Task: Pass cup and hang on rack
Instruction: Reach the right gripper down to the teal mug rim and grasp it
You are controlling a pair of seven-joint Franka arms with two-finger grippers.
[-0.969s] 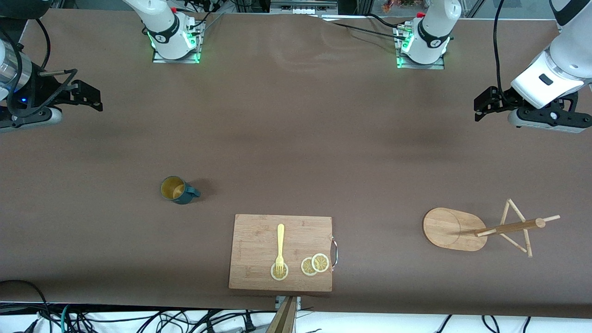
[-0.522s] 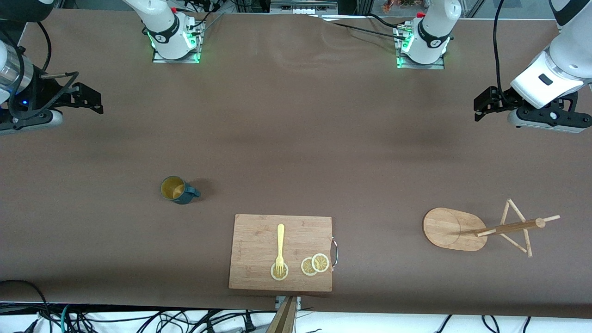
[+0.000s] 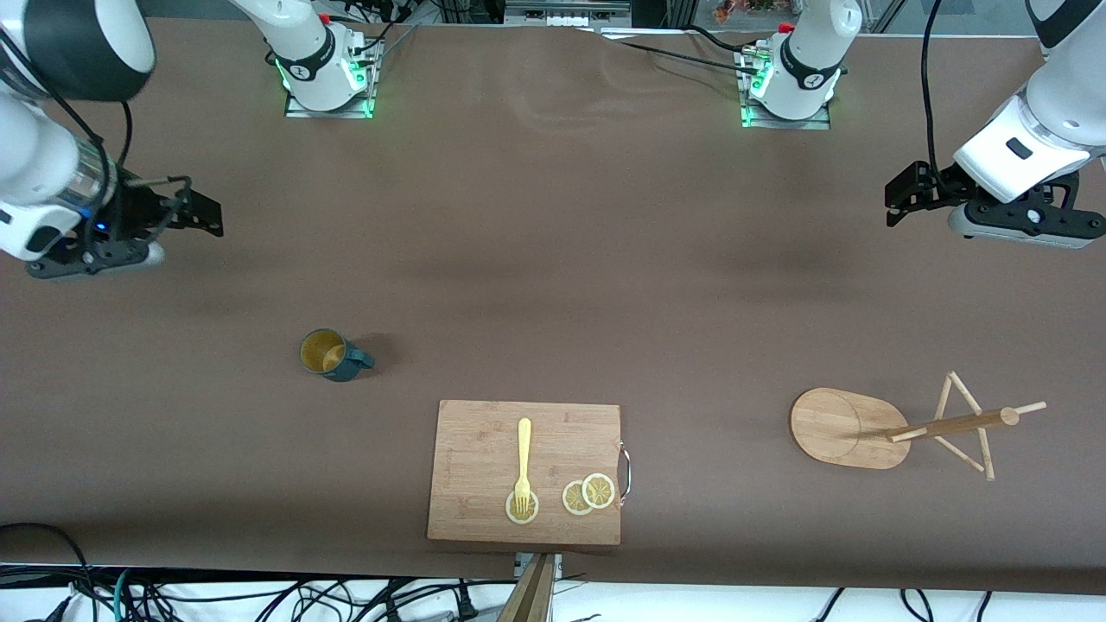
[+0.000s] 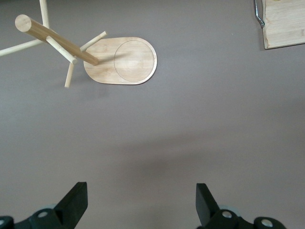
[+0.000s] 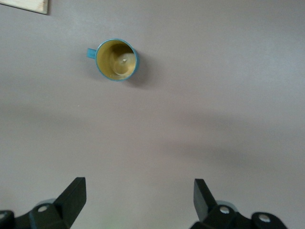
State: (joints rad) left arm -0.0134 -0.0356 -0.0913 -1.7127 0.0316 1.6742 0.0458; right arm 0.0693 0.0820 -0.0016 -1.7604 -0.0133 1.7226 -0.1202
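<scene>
The dark teal cup [image 3: 328, 354] with a mustard-yellow inside stands upright on the table toward the right arm's end, its handle pointing toward the cutting board. It also shows in the right wrist view [image 5: 116, 59]. The wooden rack [image 3: 842, 428] stands toward the left arm's end, with bare pegs; it also shows in the left wrist view [image 4: 121, 61]. My right gripper [image 3: 203, 212] [image 5: 138, 191] is open and empty over bare table, apart from the cup. My left gripper [image 3: 899, 194] [image 4: 141, 193] is open and empty over bare table, apart from the rack.
A rectangular wooden cutting board [image 3: 484, 449] lies near the table's front edge between cup and rack. On it are a yellow fork [image 3: 523, 453] and lemon slices [image 3: 587, 494]. Both arm bases stand along the table's back edge.
My right arm has swung in from the table's end toward the middle, bringing its gripper closer to the cup. The left arm, cup and rack have not moved.
</scene>
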